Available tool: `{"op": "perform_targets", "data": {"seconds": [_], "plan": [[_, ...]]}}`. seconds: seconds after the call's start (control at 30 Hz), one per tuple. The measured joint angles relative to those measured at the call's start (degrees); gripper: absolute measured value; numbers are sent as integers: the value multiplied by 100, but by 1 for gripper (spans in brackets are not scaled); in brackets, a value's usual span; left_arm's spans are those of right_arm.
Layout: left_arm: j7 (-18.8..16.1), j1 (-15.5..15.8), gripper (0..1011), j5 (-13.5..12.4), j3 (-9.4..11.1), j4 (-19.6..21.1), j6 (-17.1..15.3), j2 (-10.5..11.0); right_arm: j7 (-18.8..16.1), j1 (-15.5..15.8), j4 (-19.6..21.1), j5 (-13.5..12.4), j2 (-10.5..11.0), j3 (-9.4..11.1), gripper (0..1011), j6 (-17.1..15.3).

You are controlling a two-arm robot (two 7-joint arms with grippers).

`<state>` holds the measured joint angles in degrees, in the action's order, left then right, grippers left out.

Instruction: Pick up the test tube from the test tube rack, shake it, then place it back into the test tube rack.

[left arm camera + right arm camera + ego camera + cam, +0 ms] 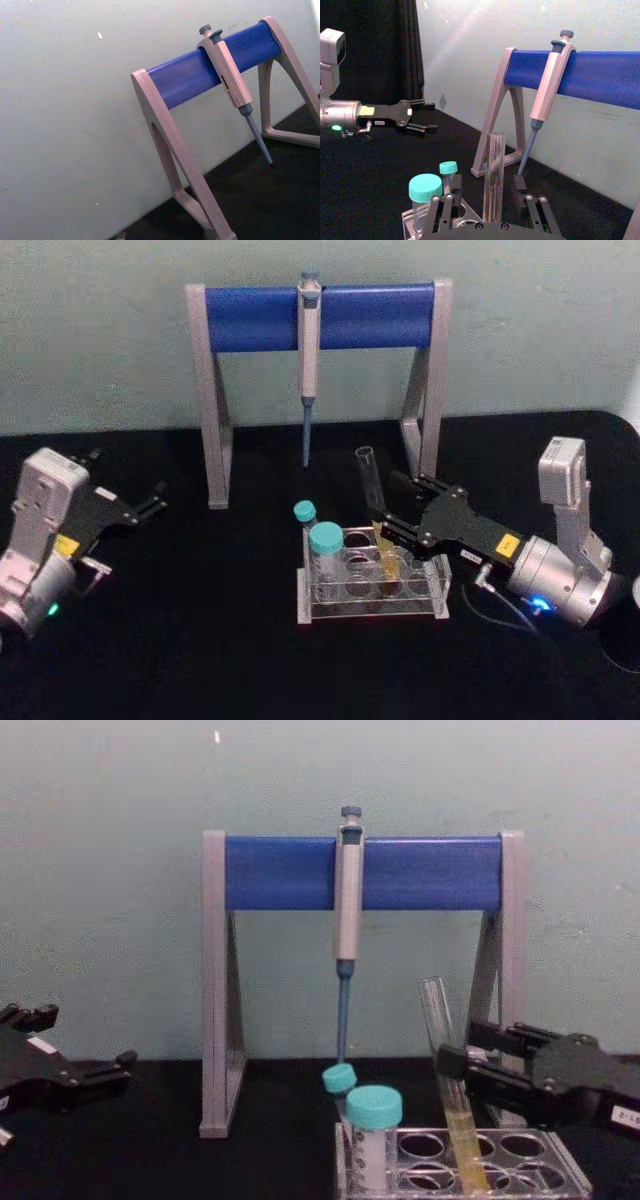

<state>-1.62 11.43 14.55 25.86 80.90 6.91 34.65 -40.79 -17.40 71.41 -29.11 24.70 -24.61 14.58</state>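
One slim clear glass test tube, yellow liquid low, leans in one clear plastic rack; my right gripper straddles it, fingers spread, gripping nothing.

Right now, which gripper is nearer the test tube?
Right. The right gripper straddles the test tube just above the rack, with an open finger on either side. The left gripper sits open, far off to the left.

No words or numbers can be read. A small yellow sticker sits on the black left gripper and another yellow sticker on the black right gripper, but their print is too tiny to read.
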Motion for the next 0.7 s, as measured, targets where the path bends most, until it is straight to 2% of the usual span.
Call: {"op": "perform_targets", "data": {"seconds": [0.1,0.17,0.2,0.43,0.7], "plan": [[0,0,1001,0,0,0,0,0,0,-1,0,-1,0,0,705,0],[0,0,1001,0,0,0,0,0,0,-1,1,-2,-1,0,801,1],[0,0,1001,0,0,0,0,0,0,-1,1,-2,-1,0,801,1],[0,0,1001,0,0,0,0,0,1,-1,2,-5,0,0,990,3],[0,0,1001,0,0,0,0,0,0,-1,3,-9,0,0,1000,5]]}}
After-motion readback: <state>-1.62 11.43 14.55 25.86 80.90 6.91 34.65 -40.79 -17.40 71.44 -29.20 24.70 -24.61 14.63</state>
